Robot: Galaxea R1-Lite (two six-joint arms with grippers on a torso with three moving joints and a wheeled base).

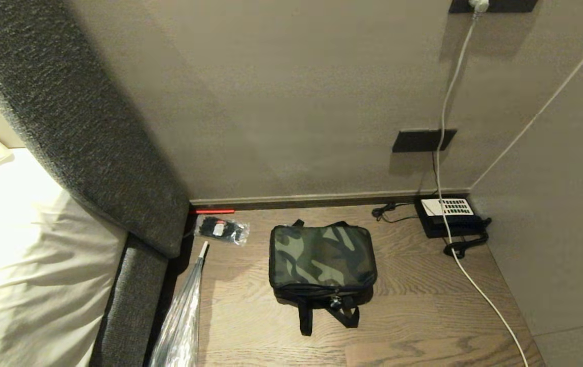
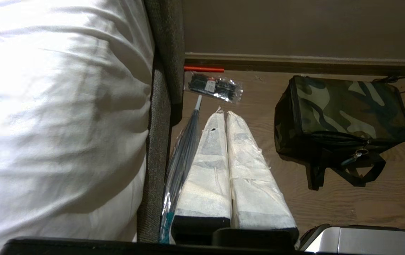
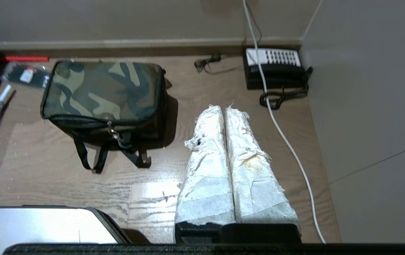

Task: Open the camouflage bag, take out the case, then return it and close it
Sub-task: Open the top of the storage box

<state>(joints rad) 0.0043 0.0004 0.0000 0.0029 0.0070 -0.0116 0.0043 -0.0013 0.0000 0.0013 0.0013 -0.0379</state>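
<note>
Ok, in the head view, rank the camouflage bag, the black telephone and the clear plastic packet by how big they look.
1. Camouflage bag with black straps, clearly largest.
2. Black telephone with white keypad, by the wall.
3. Clear plastic packet of black items, smallest, though it looks close to the telephone, so that order is unsure.

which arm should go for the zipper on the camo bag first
Probably right. The zipped soft camouflage bag lies closer to the shut right gripper, its metal zipper pull facing it. The shut left gripper sits beside the bed.
</note>
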